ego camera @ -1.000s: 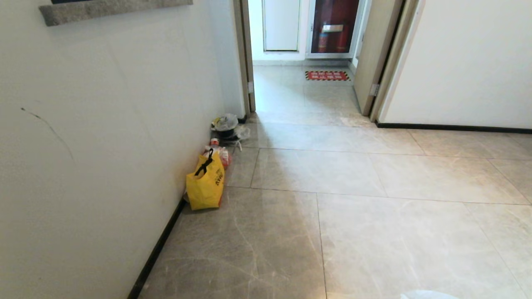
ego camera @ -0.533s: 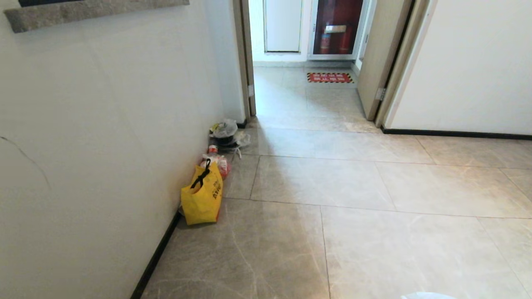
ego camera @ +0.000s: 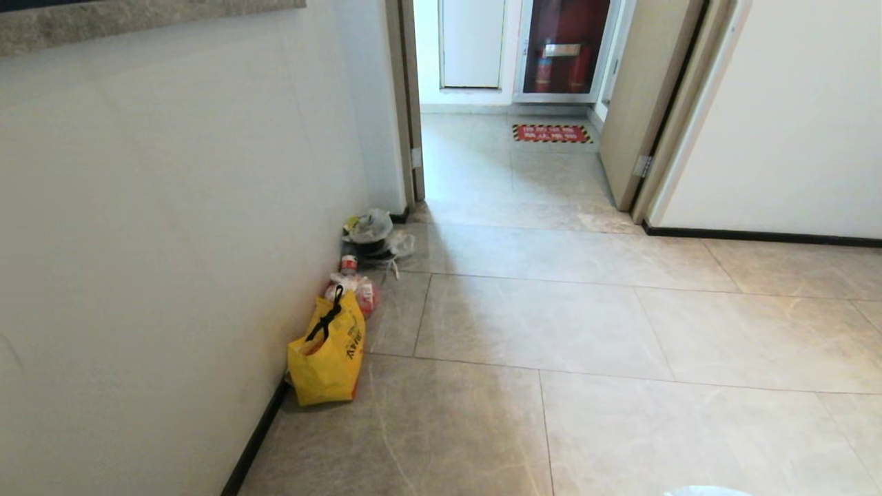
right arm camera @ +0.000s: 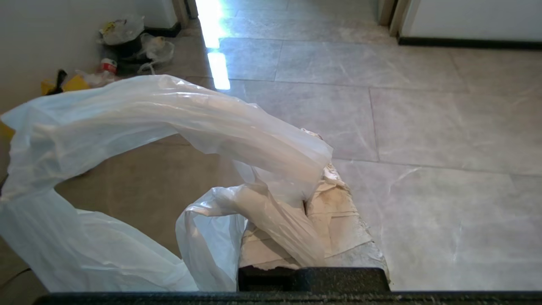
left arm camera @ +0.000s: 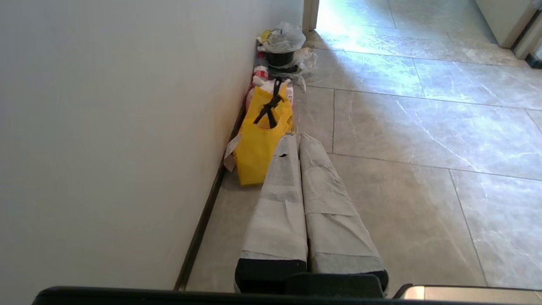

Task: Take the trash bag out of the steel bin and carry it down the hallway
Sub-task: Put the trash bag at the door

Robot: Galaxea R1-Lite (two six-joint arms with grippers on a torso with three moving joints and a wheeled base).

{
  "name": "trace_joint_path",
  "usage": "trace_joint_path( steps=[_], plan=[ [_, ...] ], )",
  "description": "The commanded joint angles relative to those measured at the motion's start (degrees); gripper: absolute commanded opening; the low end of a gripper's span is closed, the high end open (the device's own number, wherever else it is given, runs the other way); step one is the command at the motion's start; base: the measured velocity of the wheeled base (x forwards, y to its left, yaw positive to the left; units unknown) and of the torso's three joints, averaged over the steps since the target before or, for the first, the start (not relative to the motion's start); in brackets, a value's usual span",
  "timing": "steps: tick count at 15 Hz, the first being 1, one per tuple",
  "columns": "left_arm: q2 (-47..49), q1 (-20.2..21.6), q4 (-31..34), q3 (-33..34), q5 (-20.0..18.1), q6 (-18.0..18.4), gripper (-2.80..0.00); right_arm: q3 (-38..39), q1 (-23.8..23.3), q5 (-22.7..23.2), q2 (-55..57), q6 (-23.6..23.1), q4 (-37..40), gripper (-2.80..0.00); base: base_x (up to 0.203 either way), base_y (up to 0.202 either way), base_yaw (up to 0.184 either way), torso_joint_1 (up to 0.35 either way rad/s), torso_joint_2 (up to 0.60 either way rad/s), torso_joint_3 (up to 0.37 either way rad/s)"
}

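From the head, the hallway [ego camera: 551, 310] ran ahead over glossy tiles to an open doorway [ego camera: 510, 158], with a yellow tote [ego camera: 325, 358] and a heap of litter [ego camera: 372, 238] along the left wall; neither arm showed, only a white sliver of the trash bag [ego camera: 706, 490] at the bottom edge. At the left wrist, the left gripper [left arm camera: 296, 140] was closed and empty, its taped fingers pressed together, pointing along the floor near the tote. At the right wrist, the right gripper [right arm camera: 313, 182] was clamped on the bag [right arm camera: 139, 127], a loop handle pinched between the fingers, the rest billowing out beside them. No steel bin was in view. Carrying looked to be the step in hand; doing it well meant keeping the grip tight, steering mid-corridor clear of the tote and litter, and not letting the bag drag.
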Motion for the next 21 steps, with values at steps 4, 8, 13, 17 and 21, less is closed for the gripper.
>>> trace_joint_path(
  steps=[4,8,13,17,21],
  plan=[
    [0.00,0.00,-0.07,0.00,0.02,-0.02,-2.80,0.01,0.03,0.00,0.09,-0.02,-0.01,-2.80,0.192,0.000,0.000,0.004,0.00,0.002],
    [0.00,0.00,-0.07,0.00,0.02,-0.02,-2.80,0.01,0.12,0.00,0.09,-0.02,-0.01,-2.80,0.194,0.000,0.000,0.002,0.00,0.003],
    [0.00,0.00,-0.07,0.00,0.02,-0.02,-2.80,0.01,0.03,0.00,0.09,-0.02,-0.01,-2.80,0.194,0.000,0.001,0.005,0.00,0.001],
    [0.00,0.00,-0.07,0.00,0.02,-0.02,-2.80,0.01,0.03,0.00,0.09,-0.02,-0.01,-2.80,0.194,0.000,0.001,0.003,0.00,0.006],
    [0.00,0.00,-0.07,0.00,0.02,-0.02,-2.80,0.01,0.03,0.00,0.09,0.02,-0.01,-2.80,0.197,0.000,0.000,0.003,0.00,0.001]
  ],
)
